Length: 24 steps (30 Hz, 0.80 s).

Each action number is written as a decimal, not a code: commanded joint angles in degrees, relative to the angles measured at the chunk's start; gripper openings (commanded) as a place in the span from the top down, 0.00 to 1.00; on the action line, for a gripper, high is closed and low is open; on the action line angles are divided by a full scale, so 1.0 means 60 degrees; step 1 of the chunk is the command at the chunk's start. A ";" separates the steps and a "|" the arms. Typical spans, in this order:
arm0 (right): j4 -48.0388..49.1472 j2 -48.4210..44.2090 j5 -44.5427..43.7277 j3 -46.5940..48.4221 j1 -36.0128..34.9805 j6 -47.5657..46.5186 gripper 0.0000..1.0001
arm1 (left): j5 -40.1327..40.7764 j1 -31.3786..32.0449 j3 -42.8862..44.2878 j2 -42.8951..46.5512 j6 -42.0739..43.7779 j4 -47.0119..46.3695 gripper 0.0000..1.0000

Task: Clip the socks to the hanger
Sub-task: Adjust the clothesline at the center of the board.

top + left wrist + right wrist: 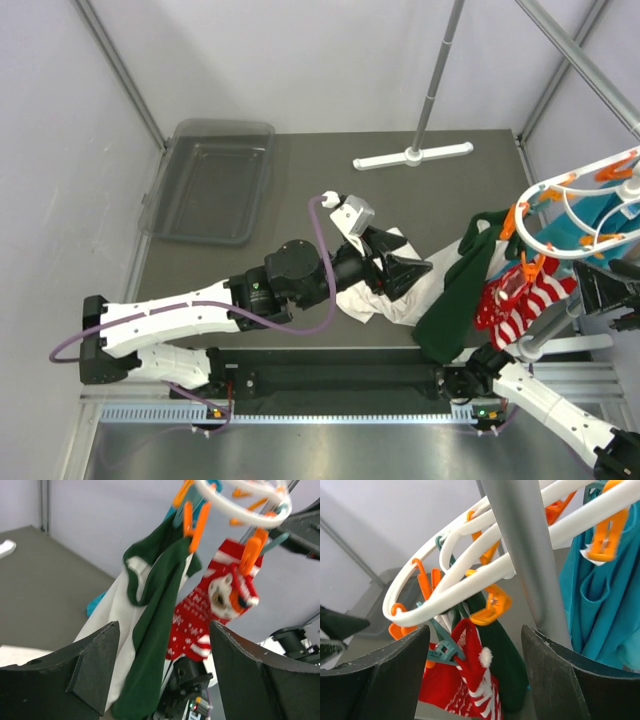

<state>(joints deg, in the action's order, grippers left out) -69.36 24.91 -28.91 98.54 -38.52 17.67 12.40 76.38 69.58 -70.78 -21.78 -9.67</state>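
Already both socks [220, 605] hang clipped beneath the hanger [445, 597], beside a green cloth [155, 645]; left claw [164, 630] and right claw [475, 630] near it stand open.

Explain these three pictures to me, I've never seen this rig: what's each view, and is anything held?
Two robot arms are bolted at the near edge of a table. The overhead picture looks down on them: the left gripper is above a white cloth; the hanger hangs at the right. The other two pictures come from a camera on each wrist; the dark shapes at the bottom are that gripper's own fingers. The left gripper and the right gripper are both open, holding nothing. The red socks hang from the hanger's orange clips, beside a dark green cloth. A clear tray lies far left.
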 commanded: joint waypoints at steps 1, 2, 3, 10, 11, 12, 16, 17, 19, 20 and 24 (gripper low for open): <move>0.1174 0.0097 -0.0938 -0.0338 -0.0098 -0.0703 0.28 | 0.0334 0.0014 -0.0491 0.0444 -0.0280 0.0367 0.23; 0.1334 0.0083 -0.1055 -0.0412 -0.0098 -0.0733 0.30 | 0.0350 0.0000 -0.0595 0.0517 -0.0325 0.0396 0.23; 0.1437 0.0053 -0.1100 -0.0471 -0.0098 -0.0806 0.30 | 0.0379 0.0014 -0.0683 0.0648 -0.0340 0.0440 0.23; 0.0591 0.0404 -0.0765 0.0698 -0.0098 -0.0208 0.41 | 0.0423 0.0014 -0.1049 0.0855 -0.0544 0.0645 0.24; 0.0400 0.0434 -0.0415 0.0860 -0.0098 -0.0075 0.43 | 0.0437 0.0014 -0.1079 0.0884 -0.0559 0.0645 0.24; 0.0007 0.0390 -0.0281 0.0992 -0.0098 0.0172 0.43 | 0.0409 0.0014 -0.1094 0.0899 -0.0559 0.0645 0.24; -0.0727 0.0068 -0.0381 0.1184 -0.0098 0.0467 0.40 | 0.0350 0.0014 -0.1240 0.0884 -0.0647 0.0514 0.24; -0.0889 0.0024 -0.0731 0.1198 -0.0113 0.0569 0.40 | 0.0335 0.0014 -0.1255 0.0855 -0.0647 0.0470 0.24; -0.1051 -0.0078 -0.0982 0.1170 -0.0113 0.0629 0.40 | 0.0218 0.0014 -0.1211 0.0767 -0.0676 0.0469 0.24; -0.1023 -0.0108 -0.1157 0.1097 -0.0113 0.0614 0.40 | 0.0174 0.0014 -0.1197 0.0738 -0.0706 0.0469 0.24; -0.0774 -0.0065 -0.1744 0.0541 -0.0215 0.0527 0.34 | 0.0027 0.0014 -0.1196 0.0679 -0.0808 0.0499 0.24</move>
<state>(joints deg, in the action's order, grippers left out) -73.34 23.90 -35.62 103.77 -38.59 20.69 13.74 76.38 62.33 -67.02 -25.74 -5.10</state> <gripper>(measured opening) 0.649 0.761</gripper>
